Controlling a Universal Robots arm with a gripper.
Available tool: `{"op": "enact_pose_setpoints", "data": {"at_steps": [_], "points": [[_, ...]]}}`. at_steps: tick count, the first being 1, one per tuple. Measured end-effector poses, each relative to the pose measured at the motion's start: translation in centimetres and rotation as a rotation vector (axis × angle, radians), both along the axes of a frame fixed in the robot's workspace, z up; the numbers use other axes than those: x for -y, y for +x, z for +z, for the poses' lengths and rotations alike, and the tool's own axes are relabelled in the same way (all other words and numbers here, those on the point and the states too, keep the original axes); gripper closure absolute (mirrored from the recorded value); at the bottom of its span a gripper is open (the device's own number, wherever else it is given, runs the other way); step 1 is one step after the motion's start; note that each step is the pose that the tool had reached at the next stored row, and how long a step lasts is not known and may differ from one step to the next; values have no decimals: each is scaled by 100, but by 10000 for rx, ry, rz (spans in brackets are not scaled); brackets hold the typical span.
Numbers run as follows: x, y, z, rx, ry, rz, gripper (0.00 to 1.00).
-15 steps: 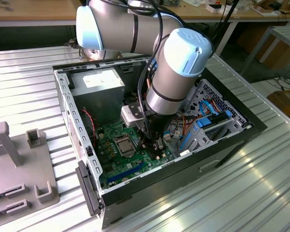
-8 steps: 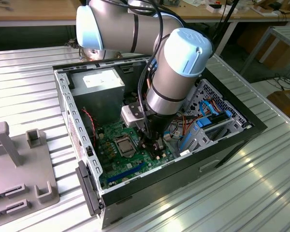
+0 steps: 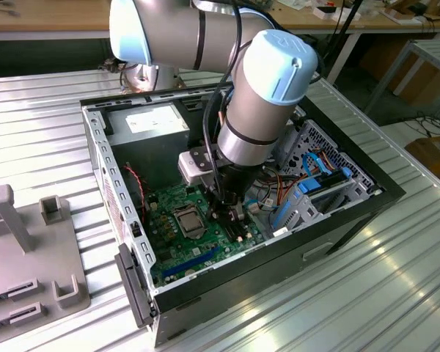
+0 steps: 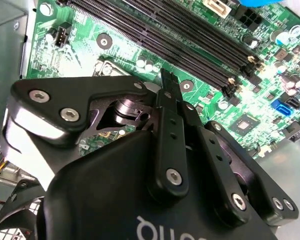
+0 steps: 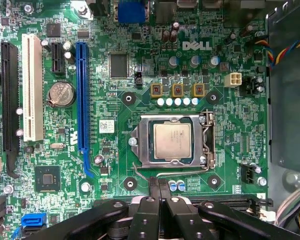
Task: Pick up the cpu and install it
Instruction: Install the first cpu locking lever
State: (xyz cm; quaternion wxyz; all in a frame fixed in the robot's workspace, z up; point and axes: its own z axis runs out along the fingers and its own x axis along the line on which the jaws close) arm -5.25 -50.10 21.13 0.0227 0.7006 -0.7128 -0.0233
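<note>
The cpu (image 5: 172,141) is a small square chip with a pale metal face. It lies flat inside the metal-framed socket (image 5: 208,145), apart from the gripper (image 5: 159,187), just beyond its fingertips.

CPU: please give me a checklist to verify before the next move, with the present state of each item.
1. CPU lies inside the socket: ok.
2. CPU sits flat and square to the frame: ok.
3. Socket lever is latched: cannot tell.
4. Pincer is shut and holds nothing: ok.
5. Pincer is apart from the CPU, beside the socket: ok.
6. Cables stay off the socket: ok.
</note>
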Motion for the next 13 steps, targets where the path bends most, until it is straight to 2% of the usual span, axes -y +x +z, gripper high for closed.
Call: {"op": "enact_pose_setpoints", "data": {"at_steps": [2,5,13], "points": [[-7,-147,8,0,1,52,89],[-6,-147,7,21,-61,58,89],[-5,-98,-18,21,-112,78,89]]}}
